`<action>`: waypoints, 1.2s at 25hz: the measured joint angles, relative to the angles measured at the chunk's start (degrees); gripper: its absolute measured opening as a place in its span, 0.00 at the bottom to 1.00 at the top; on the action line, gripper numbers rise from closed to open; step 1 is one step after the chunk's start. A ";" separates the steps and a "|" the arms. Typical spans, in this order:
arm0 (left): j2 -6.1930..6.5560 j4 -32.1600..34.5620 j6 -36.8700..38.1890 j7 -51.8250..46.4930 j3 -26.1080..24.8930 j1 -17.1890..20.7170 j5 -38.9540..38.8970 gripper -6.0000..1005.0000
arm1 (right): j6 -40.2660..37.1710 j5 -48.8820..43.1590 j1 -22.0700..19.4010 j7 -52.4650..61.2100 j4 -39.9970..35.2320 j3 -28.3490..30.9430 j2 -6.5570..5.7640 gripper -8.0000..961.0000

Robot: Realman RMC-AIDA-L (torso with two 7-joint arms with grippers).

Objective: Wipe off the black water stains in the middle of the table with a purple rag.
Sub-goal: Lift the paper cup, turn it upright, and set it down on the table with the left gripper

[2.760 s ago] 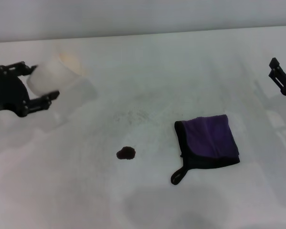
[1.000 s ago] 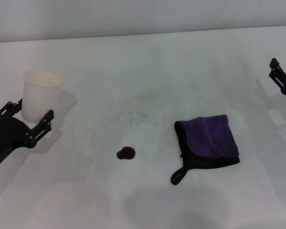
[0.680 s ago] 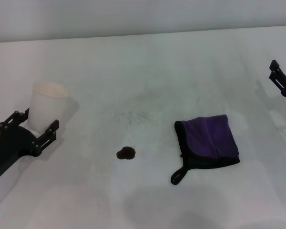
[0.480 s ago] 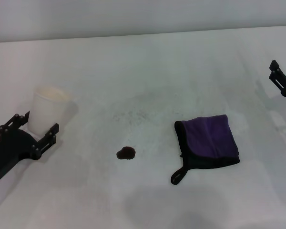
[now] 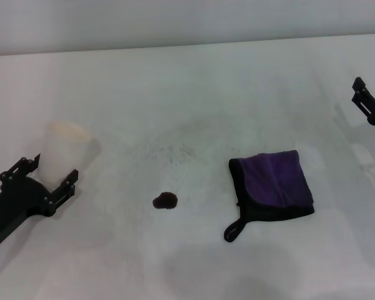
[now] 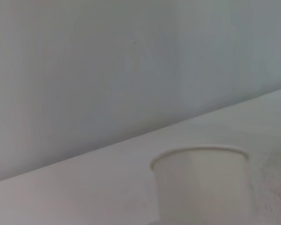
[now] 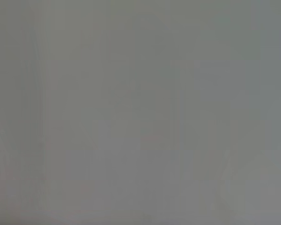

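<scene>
Landmark for all positions: the stain [image 5: 165,200], a small dark brownish-black blotch with a ragged outline, sitting near the middle of the table [image 5: 194,87].

Far left of the stain: left gripper [image 5: 40,177], black, low over the table at the left edge of the head view. Its jaws are spread wide and hold a paper cup. The cup [image 5: 64,152] is tilted, its rim leaning away to the back, partly between the fingertips in the head view. Cup is white, plain, round-rimmed, slightly tapered. In the left wrist view the same cup [image 6: 201,180] stands in front of a blank grey wall.

Just behind the stain and a little to its right: a faint patch of grey speckles [image 5: 169,151] on the surface, thin and scattered. The table itself is broad, flat, matte white.

Right of the stain, apart from it with bare surface between: the rag [image 5: 274,185]. Soft purple cloth, folded to a rough square, lying flat. Black edging along its near and stain-facing sides, and a small black loop [image 5: 233,230] trailing from the near corner on the stain's side. No gripper touches it.

Far right of the stain, beyond the rag: right gripper [image 5: 367,104], black, at the right edge of the head view, well apart from the rag. Only part of it shows; its jaws are open. Right wrist view is uniform grey, nothing distinguishable.
</scene>
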 joint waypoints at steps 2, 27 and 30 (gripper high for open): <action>0.00 -0.14 0.00 0.01 0.00 0.17 -0.02 0.72 | -0.01 0.00 0.00 0.00 0.00 0.00 0.00 0.89; -0.17 -0.65 -0.08 3.49 -0.07 1.87 -0.63 0.80 | -1.66 0.00 -0.02 -0.08 0.18 0.00 0.00 0.89; -0.17 -0.64 -0.08 3.73 -0.04 1.86 -0.63 0.87 | -1.66 0.00 -0.07 -0.06 0.18 0.00 0.00 0.89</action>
